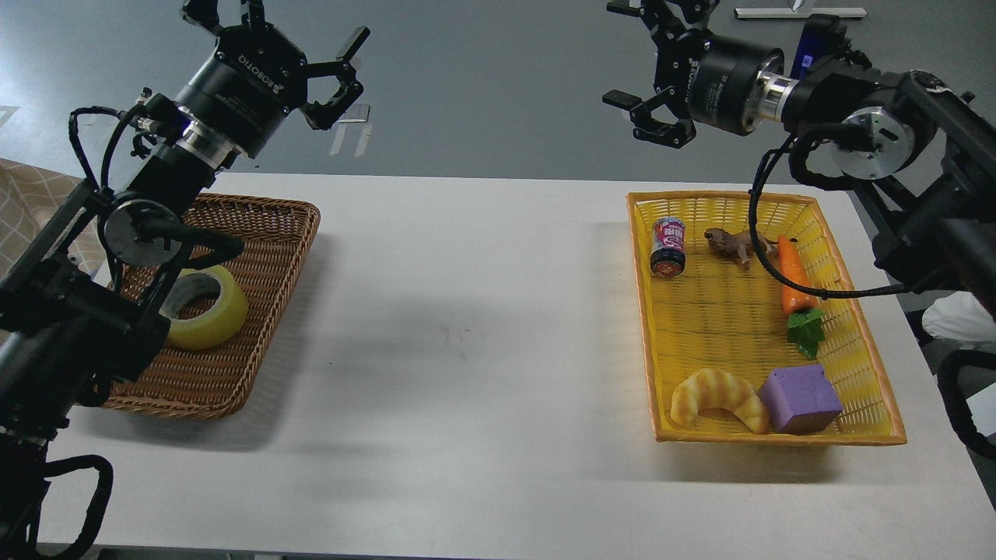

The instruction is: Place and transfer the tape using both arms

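Note:
The tape, a thick yellow roll with a grey-white core, lies flat in the brown wicker basket at the left of the table, partly hidden behind my left arm. My left gripper is raised high above the basket's far end, open and empty. My right gripper is raised at the upper right, above the far edge of the yellow basket, open and empty, with its fingers pointing left.
The yellow basket holds a small can, a brown toy animal, a toy carrot, a toy croissant and a purple block. The white table lies between the baskets.

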Controlling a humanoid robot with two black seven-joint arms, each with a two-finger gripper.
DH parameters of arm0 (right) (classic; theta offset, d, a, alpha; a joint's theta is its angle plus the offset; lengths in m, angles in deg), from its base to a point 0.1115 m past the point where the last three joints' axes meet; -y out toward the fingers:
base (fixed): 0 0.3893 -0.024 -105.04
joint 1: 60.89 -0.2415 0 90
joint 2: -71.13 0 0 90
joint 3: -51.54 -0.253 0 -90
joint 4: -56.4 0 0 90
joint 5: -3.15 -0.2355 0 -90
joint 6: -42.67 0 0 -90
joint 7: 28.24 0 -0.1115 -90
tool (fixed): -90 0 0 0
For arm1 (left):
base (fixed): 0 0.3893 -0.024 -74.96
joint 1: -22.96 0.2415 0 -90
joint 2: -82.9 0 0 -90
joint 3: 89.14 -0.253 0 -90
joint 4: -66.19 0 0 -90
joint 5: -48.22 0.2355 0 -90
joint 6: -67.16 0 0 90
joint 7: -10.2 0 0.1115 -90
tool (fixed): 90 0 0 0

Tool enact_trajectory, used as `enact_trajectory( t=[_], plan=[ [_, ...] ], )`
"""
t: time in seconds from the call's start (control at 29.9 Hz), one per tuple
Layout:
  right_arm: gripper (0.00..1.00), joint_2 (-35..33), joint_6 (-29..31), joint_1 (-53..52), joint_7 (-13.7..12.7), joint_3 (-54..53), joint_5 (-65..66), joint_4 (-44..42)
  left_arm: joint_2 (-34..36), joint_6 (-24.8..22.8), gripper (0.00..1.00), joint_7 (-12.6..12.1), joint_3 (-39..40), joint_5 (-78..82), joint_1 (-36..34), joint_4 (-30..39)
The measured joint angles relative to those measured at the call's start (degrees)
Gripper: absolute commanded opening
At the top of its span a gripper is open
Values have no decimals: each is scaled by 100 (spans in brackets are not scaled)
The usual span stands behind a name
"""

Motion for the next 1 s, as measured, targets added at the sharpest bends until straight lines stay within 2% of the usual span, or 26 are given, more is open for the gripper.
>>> enact_trajectory(
  t=[0.27, 1.0],
  plan=[
    [100, 2, 0, 231, 1, -738, -20, 2, 1, 0, 98, -9, -4, 0, 0, 0],
    [100, 12, 0, 237, -9, -765, -24, 1, 4, 0, 98, -10, 1, 0, 0, 0]
  ],
)
